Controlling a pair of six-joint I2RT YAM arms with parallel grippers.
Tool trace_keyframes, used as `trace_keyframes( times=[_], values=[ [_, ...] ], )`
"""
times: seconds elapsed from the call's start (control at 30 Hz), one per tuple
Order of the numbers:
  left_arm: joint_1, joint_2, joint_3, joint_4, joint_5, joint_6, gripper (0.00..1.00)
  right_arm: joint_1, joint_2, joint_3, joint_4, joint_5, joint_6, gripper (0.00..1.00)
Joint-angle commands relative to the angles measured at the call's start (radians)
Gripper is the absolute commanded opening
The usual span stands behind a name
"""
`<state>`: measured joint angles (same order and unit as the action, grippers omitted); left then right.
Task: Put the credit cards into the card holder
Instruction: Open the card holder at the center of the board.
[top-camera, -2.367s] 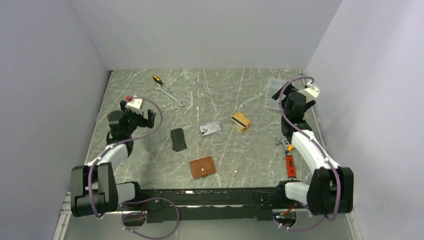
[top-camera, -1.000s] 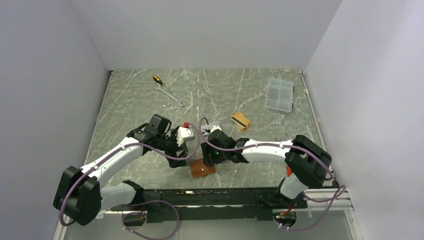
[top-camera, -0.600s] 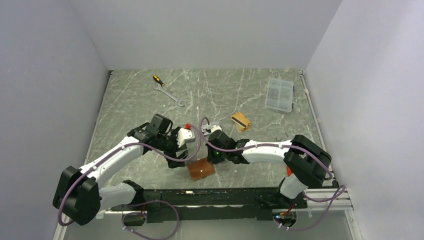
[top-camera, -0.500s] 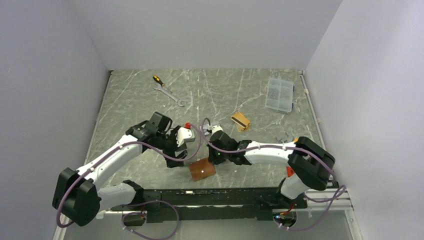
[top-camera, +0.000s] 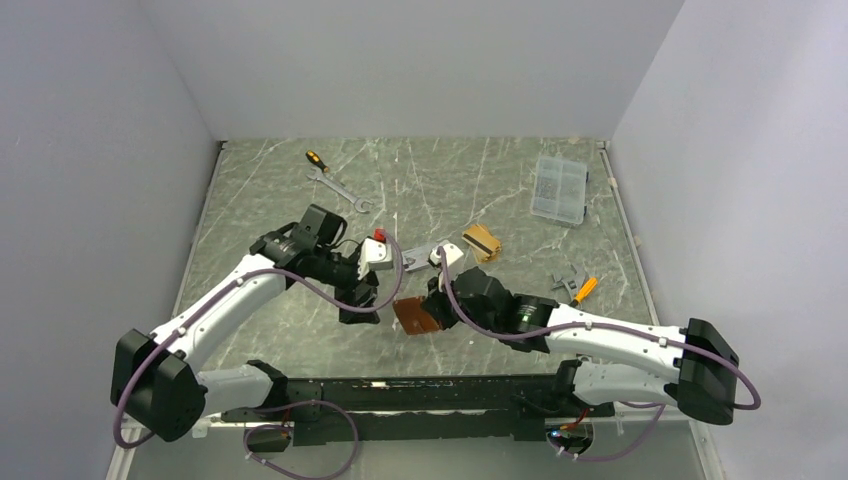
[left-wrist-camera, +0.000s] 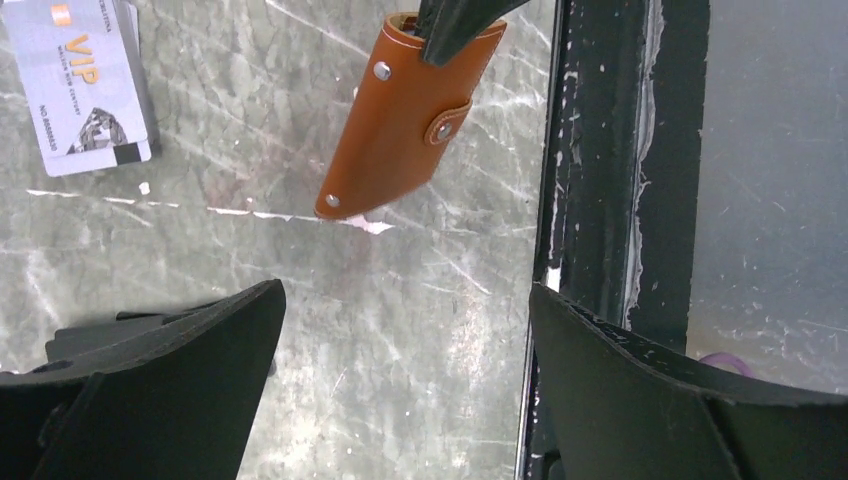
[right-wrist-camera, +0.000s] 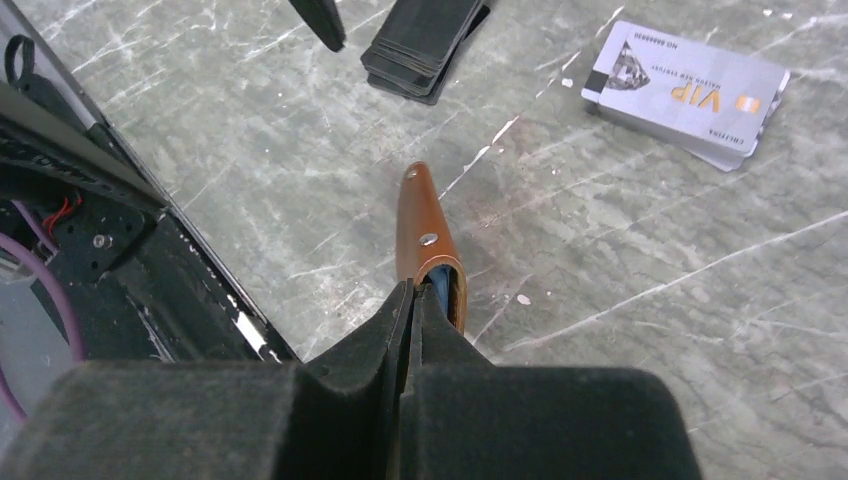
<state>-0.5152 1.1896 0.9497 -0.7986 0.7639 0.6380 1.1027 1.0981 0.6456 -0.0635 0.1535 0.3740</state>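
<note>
The tan-brown card holder (top-camera: 415, 318) (left-wrist-camera: 405, 115) (right-wrist-camera: 425, 235) is lifted at a tilt near the table's front edge. My right gripper (top-camera: 432, 298) (right-wrist-camera: 410, 300) is shut on one leather flap at its open end. My left gripper (top-camera: 360, 303) (left-wrist-camera: 405, 330) hovers open just left of the holder, with nothing between its fingers (left-wrist-camera: 150, 380). Silver-grey credit cards (top-camera: 420, 255) (left-wrist-camera: 85, 85) (right-wrist-camera: 690, 95) lie stacked on the table behind the holder. Gold-orange credit cards (top-camera: 481, 243) with a dark stripe lie further right.
A stack of black cards (right-wrist-camera: 425, 45) lies by the left gripper. A wrench (top-camera: 340, 188) and a screwdriver (top-camera: 315, 158) are at the back left, a clear plastic box (top-camera: 560, 188) at the back right, an orange-handled tool (top-camera: 577, 288) on the right. The black frame rail (left-wrist-camera: 590, 200) runs along the near edge.
Both arms came in from the sides to the card holder. The right gripper shut on its flap and raised it, shifting it slightly right. The left gripper stayed open.
</note>
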Motion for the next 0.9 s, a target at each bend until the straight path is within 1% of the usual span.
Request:
trace_keyframes(
  times=[0.0, 0.13, 0.27, 0.4, 0.53, 0.57, 0.63, 0.77, 0.8, 0.83, 0.87],
  values=[
    [-0.003, 0.022, 0.035, 0.056, 0.097, 0.008, 0.99, 0.014, -0.046, 0.060, -0.001, -0.005, -0.106, 0.00],
    [-0.003, 0.064, 0.083, 0.056, 0.078, 0.100, 0.99, 0.017, -0.051, 0.116, -0.040, -0.076, -0.158, 0.00],
    [-0.010, 0.121, 0.144, -0.045, 0.138, 0.190, 1.00, 0.019, -0.048, 0.166, -0.062, -0.113, -0.185, 0.00],
    [-0.017, 0.126, 0.149, -0.048, 0.154, 0.206, 0.99, 0.020, -0.044, 0.216, -0.069, -0.146, -0.206, 0.00],
    [-0.016, 0.136, 0.178, -0.119, 0.196, 0.231, 0.99, 0.021, -0.046, 0.252, -0.075, -0.147, -0.230, 0.00],
    [-0.016, 0.133, 0.182, -0.128, 0.205, 0.229, 0.97, 0.022, -0.048, 0.260, -0.075, -0.147, -0.234, 0.00],
    [-0.016, 0.128, 0.188, -0.136, 0.222, 0.215, 0.90, 0.022, -0.052, 0.274, -0.070, -0.165, -0.242, 0.00],
    [-0.016, 0.122, 0.228, -0.157, 0.261, 0.188, 0.66, 0.022, -0.058, 0.286, -0.051, -0.173, -0.253, 0.00],
    [-0.017, 0.119, 0.236, -0.163, 0.264, 0.186, 0.56, 0.023, -0.058, 0.290, -0.051, -0.167, -0.257, 0.00],
    [-0.016, 0.117, 0.244, -0.166, 0.265, 0.179, 0.43, 0.021, -0.058, 0.291, -0.047, -0.163, -0.260, 0.00],
    [-0.017, 0.115, 0.250, -0.165, 0.262, 0.161, 0.24, 0.022, -0.061, 0.294, -0.043, -0.159, -0.262, 0.00]
  ],
)
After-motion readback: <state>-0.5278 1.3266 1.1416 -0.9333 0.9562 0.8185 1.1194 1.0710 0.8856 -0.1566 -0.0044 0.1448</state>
